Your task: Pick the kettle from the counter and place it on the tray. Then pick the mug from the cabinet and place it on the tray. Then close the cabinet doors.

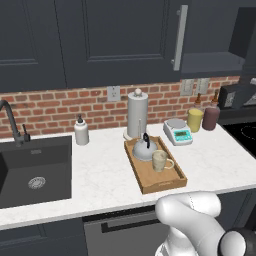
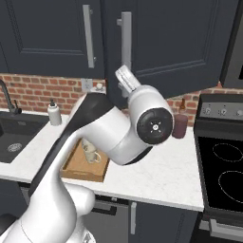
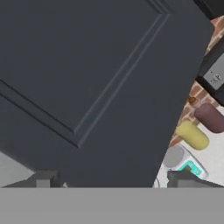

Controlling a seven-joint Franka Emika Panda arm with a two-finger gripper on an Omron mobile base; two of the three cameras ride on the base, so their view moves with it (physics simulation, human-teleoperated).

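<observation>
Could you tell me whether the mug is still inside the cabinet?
No, the mug stands on the tray beside the kettle.

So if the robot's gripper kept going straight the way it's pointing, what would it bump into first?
Most likely the dark cabinet door, whose panel is right ahead of the fingertips and looks very close, though exact depth is unclear.

White arm (image 2: 114,133) raised and bent at elbow, gripper (image 3: 111,180) fingertips spread wide, apparently open

Kettle (image 1: 143,149) behind mug (image 1: 160,161) on tray (image 1: 145,180)
</observation>
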